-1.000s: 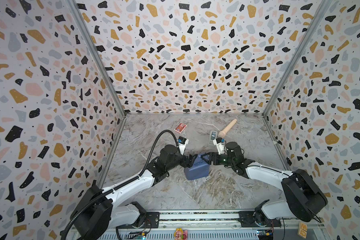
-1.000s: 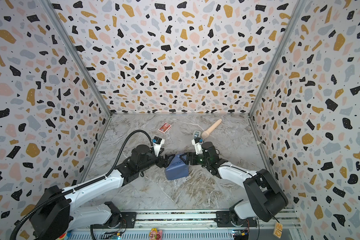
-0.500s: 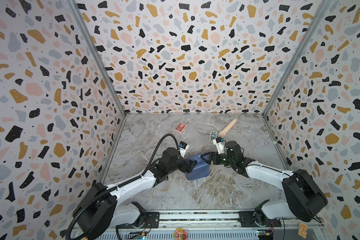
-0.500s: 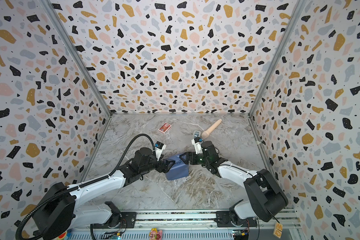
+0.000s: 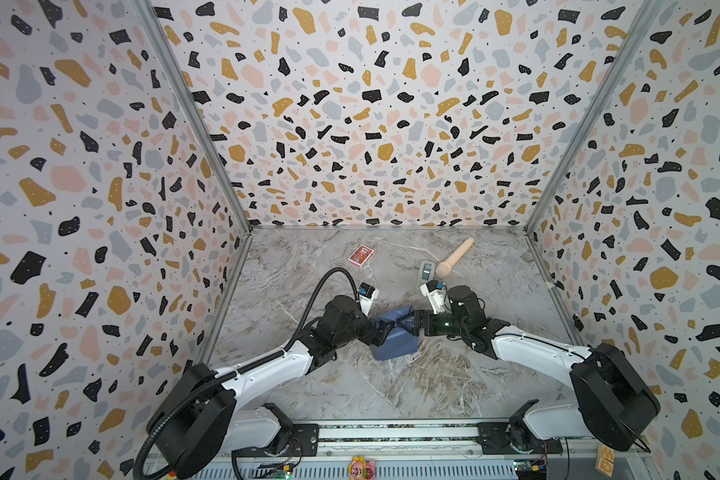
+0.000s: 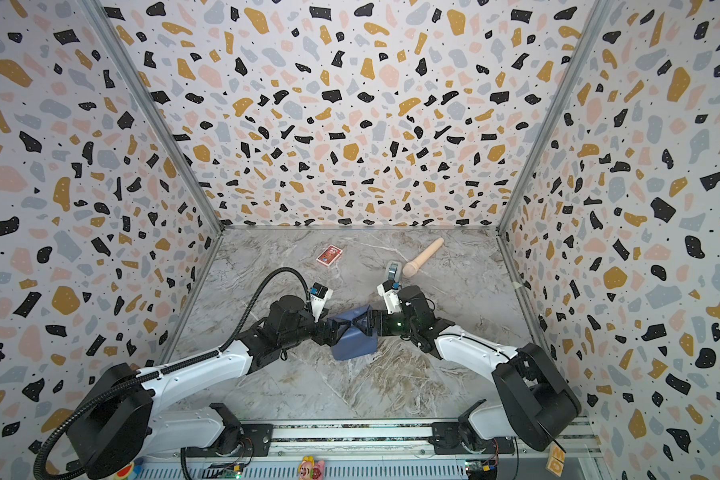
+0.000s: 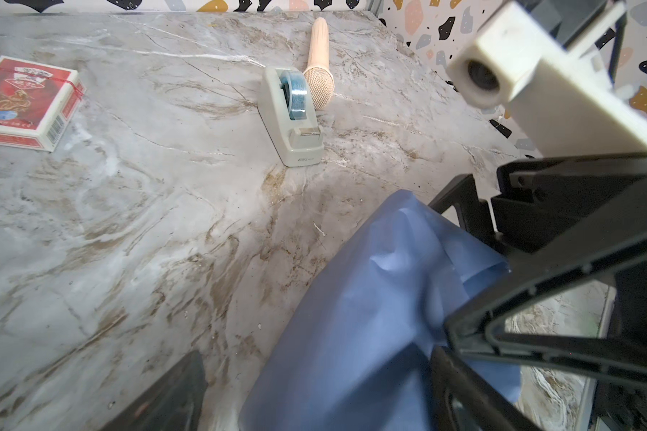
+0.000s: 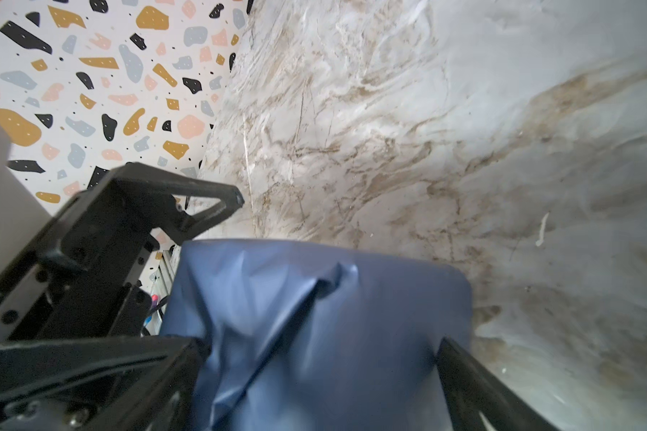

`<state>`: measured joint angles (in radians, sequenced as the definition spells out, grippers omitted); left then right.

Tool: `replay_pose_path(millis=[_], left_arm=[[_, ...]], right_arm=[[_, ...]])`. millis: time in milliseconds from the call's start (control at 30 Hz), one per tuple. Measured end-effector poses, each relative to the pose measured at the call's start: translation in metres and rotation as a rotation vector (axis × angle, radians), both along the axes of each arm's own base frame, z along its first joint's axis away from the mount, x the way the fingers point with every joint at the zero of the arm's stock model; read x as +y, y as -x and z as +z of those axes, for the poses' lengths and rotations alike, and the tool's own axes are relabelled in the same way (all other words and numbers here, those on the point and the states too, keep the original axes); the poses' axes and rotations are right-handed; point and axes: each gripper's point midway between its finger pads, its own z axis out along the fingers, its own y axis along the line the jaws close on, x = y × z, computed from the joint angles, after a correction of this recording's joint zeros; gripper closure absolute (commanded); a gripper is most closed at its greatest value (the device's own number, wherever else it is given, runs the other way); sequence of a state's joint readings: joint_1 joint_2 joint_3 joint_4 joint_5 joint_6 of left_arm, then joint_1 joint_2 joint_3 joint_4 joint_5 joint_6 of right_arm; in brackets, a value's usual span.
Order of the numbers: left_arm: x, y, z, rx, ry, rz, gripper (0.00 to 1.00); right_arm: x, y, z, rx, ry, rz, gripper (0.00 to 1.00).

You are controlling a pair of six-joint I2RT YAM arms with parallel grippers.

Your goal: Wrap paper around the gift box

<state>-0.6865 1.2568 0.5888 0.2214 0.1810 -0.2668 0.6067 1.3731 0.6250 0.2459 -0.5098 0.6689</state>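
two pincers, left (image 5: pixel 381 332) and right (image 5: pixel 412 322), flank the crumpled paper (image 5: pixel 393 347), jaws spread slightly wider than a second ago. the bundle has stayed mid-worktop (image 5: pixel 304 266). the gift box is hidden, probably inside that paper.

front tabletop (image 5: pixel 391 386) lies open; tape dispenser (image 5: pixel 425 271), wooden mic (image 5: pixel 454 257), card pack (image 5: pixel 361 254) block the back.

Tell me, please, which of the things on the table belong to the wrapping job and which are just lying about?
For the job:
- blue paper, folded around the gift box, which is hidden beneath it
- grey tape dispenser, probably for sealing the folds

Lying about:
- red card pack
- beige toy microphone
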Motion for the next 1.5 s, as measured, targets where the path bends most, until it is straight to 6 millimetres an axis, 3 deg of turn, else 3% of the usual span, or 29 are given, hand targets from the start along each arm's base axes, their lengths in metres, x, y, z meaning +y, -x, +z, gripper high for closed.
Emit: replay_pose_path(millis=[367,633,967,1500], left_arm=[[0.001,-0.001,-0.001,0.031,0.019,0.029,0.06],[0.013,-0.011,0.001,0.146,0.164,0.128,0.05],[0.005,0.006,-0.016,0.314,0.259,0.087,0.05],[0.005,0.005,-0.020,0.294,0.233,0.057,0.10]], right_arm=[[-0.003,0.012,-0.004,0.011,-0.022,0.004,0.01],[-0.001,0.012,-0.004,0.002,-0.039,0.006,0.02],[-0.001,0.011,-0.004,-0.003,-0.040,0.007,0.02],[-0.003,0.001,0.008,0.001,-0.035,0.021,0.01]])
